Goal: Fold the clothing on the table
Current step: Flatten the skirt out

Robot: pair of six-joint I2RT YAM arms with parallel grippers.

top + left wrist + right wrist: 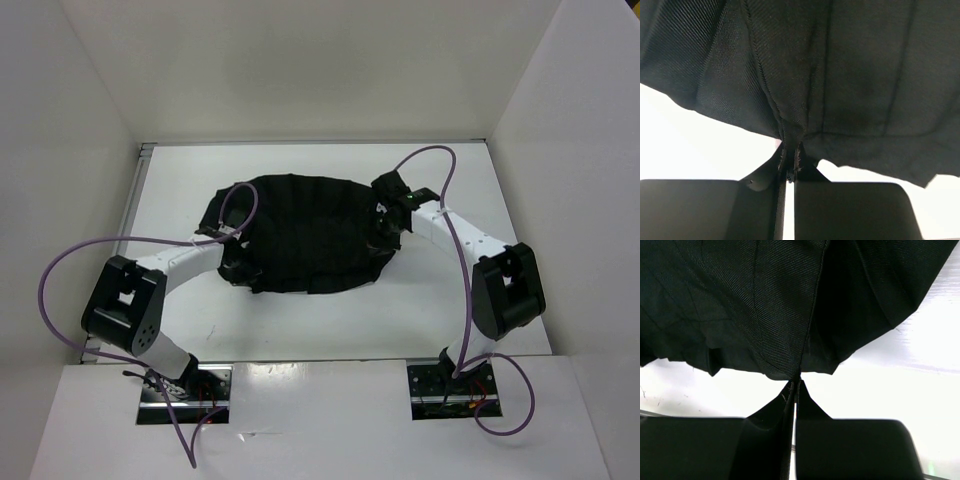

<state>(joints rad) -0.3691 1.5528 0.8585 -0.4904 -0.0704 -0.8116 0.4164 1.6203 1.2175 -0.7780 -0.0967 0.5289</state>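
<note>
The left fingers (771, 170) are pinched tight on the left edge of the black pleated skirt (305, 235), and the right fingers (777, 407) clamp its right edge. The skirt lies spread across the middle of the white worktop (450, 320).

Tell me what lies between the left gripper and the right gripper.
The black skirt fills that stretch, as the top view shows. The left gripper is shut on one edge, the right gripper on the opposite edge.

No text, label, brand, number or sign can be read in any view.
</note>
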